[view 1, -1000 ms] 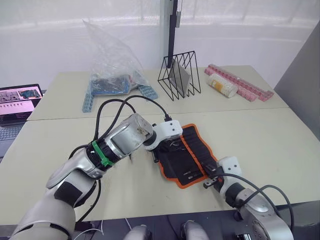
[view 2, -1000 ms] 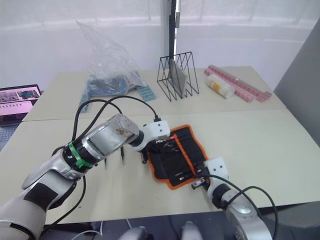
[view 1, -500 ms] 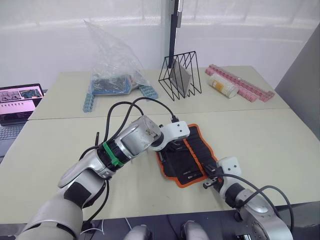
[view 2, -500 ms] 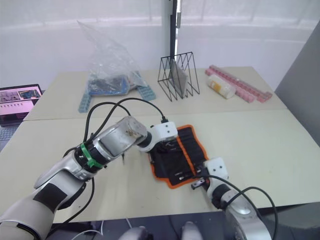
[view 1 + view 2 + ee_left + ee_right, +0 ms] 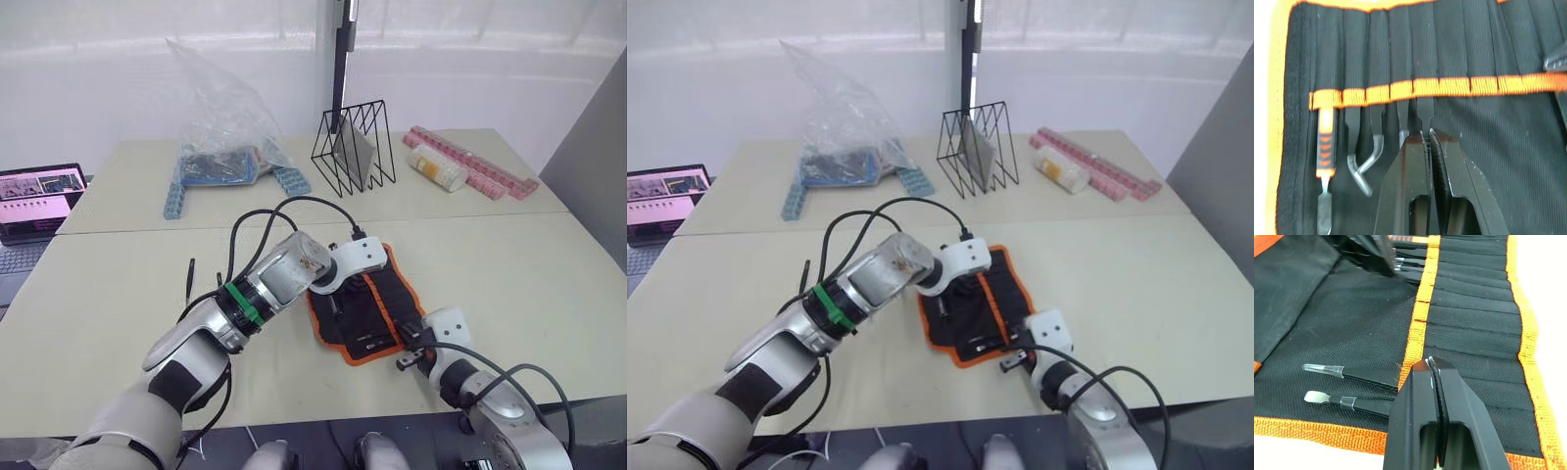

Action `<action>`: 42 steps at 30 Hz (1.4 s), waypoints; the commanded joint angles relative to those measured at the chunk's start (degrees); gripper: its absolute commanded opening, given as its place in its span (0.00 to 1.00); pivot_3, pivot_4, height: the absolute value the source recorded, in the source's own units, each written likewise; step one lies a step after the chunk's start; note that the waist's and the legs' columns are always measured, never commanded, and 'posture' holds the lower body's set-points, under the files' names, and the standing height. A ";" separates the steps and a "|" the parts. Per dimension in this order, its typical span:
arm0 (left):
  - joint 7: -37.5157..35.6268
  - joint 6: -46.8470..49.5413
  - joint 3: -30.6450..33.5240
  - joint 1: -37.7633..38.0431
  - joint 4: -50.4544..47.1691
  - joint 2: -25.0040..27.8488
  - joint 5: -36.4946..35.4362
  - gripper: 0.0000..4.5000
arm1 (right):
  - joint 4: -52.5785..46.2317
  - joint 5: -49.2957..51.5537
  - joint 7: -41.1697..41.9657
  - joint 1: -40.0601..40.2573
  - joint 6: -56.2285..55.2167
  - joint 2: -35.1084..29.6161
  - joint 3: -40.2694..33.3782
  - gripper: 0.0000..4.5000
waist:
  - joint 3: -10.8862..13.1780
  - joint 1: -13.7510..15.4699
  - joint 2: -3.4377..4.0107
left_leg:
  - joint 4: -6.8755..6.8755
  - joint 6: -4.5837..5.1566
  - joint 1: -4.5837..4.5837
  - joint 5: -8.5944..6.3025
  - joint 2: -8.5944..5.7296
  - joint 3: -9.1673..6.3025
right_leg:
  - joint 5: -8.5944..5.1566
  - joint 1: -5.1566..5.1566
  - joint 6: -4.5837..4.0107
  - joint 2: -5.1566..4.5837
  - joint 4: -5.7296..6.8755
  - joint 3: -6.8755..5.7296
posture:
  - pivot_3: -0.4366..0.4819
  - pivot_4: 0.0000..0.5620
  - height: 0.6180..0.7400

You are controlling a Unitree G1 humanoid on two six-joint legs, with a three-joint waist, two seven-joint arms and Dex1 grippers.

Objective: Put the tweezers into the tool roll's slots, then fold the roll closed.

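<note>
We see the roll (image 5: 364, 311) lying open on the desk (image 5: 509, 264), orange stripe (image 5: 1415, 88) across its slots (image 5: 1474, 313). Left tool (image 5: 1428, 135) is over the roll's middle, fingers pressed together on a slim black tweezer (image 5: 1422, 115) whose upper end sits under the stripe in a slot. Beside it in neighbouring slots: more tweezers (image 5: 1376, 147), one with a bent tip, and an orange-handled pick (image 5: 1325, 147) nearest the roll's edge. Right tool (image 5: 1432, 367) is at the roll's near corner, fingers pressed together with nothing between them, tips just over the stripe. Two tweezers with clear tip caps (image 5: 1347, 382) sit in slots next to it, by the roll's piped edge. Behind the roll: wire rack (image 5: 351, 147), plastic bag (image 5: 220, 122), pink strips (image 5: 470, 162). Two loose tweezers lie on the desk, well apart, left of the roll.
</note>
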 commanded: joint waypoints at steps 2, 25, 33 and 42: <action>2.00 -7.23 3.03 1.10 3.39 -1.93 2.23 0.00 | 0.66 -0.53 1.02 3.05 1.75 -0.14 4.22 0.01 | 0.00 0.02 0.00 | 0.00 0.00 0.01 0.00 0.00 0.00 | 0.00 0.01 0.00 0.00 0.00 0.00 | 0.48 0.27 0.87; -5.15 1.71 12.49 2.93 -13.58 6.69 0.15 0.90 | 1.35 -1.51 0.05 1.91 2.83 0.00 3.89 0.00 | 0.00 -0.17 -0.01 | 0.01 -0.01 -0.03 0.01 0.09 0.00 | -0.01 -0.05 -0.03 0.14 -0.01 0.03 | 0.48 0.27 0.87; -4.18 4.61 24.41 15.52 -25.71 15.17 -6.19 0.99 | 2.97 -1.33 1.24 -0.27 3.02 -1.43 3.11 0.00 | -0.05 -0.75 -0.02 | 0.02 -0.04 0.06 0.02 0.14 0.00 | -0.01 0.01 -0.05 0.18 0.00 0.08 | 0.48 0.27 0.87; 0.59 -3.19 43.81 36.38 -36.24 19.41 -12.86 0.99 | 5.91 -0.48 4.60 -3.56 2.49 -4.19 2.43 0.00 | -0.09 -0.88 -0.07 | 0.01 -0.08 0.09 0.04 0.14 0.00 | 0.05 0.03 -0.14 0.14 -0.03 0.14 | 0.48 0.27 0.87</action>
